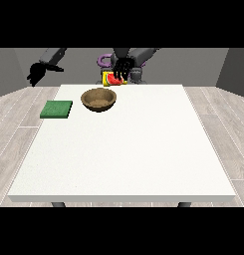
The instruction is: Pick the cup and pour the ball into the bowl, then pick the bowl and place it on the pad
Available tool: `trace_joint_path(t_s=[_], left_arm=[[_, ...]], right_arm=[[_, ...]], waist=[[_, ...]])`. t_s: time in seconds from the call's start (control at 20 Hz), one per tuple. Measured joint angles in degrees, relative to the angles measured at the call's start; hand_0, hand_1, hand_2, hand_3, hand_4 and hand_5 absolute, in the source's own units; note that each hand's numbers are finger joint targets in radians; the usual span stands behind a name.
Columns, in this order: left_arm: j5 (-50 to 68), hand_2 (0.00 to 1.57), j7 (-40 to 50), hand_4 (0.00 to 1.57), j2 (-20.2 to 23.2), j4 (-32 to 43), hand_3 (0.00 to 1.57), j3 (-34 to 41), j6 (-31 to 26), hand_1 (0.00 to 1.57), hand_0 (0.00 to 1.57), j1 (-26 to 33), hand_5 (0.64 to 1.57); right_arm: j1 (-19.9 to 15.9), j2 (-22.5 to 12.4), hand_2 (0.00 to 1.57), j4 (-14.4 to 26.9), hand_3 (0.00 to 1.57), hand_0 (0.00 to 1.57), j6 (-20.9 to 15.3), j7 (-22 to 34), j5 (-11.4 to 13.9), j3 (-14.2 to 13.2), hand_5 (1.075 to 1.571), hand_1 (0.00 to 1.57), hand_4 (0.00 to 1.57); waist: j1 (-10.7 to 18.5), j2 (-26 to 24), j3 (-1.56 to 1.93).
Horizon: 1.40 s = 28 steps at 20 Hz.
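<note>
Brown and wooden-looking, the bowl (pixel 99 99) sits on the white table (pixel 128 149) towards its far edge, a little to the view's left of the middle. It stands upright with its mouth open to the room, and from here I cannot make out anything inside it. To its left, apart from it, lies the green pad (pixel 57 109), flat and square, close to the table's left edge, with nothing on it.

Just behind the bowl, at the far rim of the table, the hand at the view's right (pixel 122 67) is lowered over a small red cup (pixel 113 79). Its black fingers hang down and curl about the cup's top, so it looks clamped on the cup. The cup appears tipped rather than upright. A bit of yellow shows beside and beneath the red; I cannot tell whether that belongs to the cup or is something else. I cannot see the ball at all.

The hand at the view's left (pixel 35 74) hangs in the air off the table's far left corner, well away from the pad and the bowl. It holds nothing, and I cannot tell how its fingers lie.
</note>
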Motion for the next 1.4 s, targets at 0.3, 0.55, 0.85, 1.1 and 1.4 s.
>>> trace_joint_path(t_s=[0.3,0.55,0.85,1.1,1.4], left_arm=[[-5.4,1.57,3.6,0.96,-0.1,-1.6,1.57,-6.1,-4.1,0.32,0.32,-0.3,1.534],[-8.8,1.57,1.9,1.25,0.0,-1.4,1.57,-9.5,-9.4,0.0,0.0,-0.7,1.395],[-13.6,1.57,0.2,1.2,0.1,-0.8,1.57,-12.0,-18.8,1.51,1.51,-6.4,1.443],[-17.9,1.57,-1.8,1.21,0.2,-2.2,1.57,-12.5,-24.3,1.54,1.54,-10.0,1.462],[-21.0,1.57,-3.5,1.2,0.1,-5.4,1.57,-11.0,-27.6,1.53,1.53,-10.4,1.462]], right_arm=[[-3.6,0.7,0.0,0.4,0.26,0.0,-0.2,0.5,-0.1,0.6,1.526,0.0,0.0],[-4.3,1.1,0.0,0.7,0.16,0.0,0.1,0.8,-0.5,0.7,1.516,0.0,0.0],[-4.1,2.5,0.0,1.6,0.17,0.0,-0.4,0.4,-0.1,1.4,1.516,0.0,0.0],[-3.9,1.1,0.0,3.1,0.2,0.0,0.0,-0.3,-0.5,0.5,1.518,0.0,0.0],[-3.2,0.5,0.0,4.7,0.0,0.0,1.6,-0.6,-1.2,0.2,1.556,0.0,0.46]], waist=[[-1.0,2.2,-0.01],[-1.5,2.2,-0.01],[-1.8,0.9,0.03],[-0.4,1.0,0.01],[0.4,1.5,-0.02]])
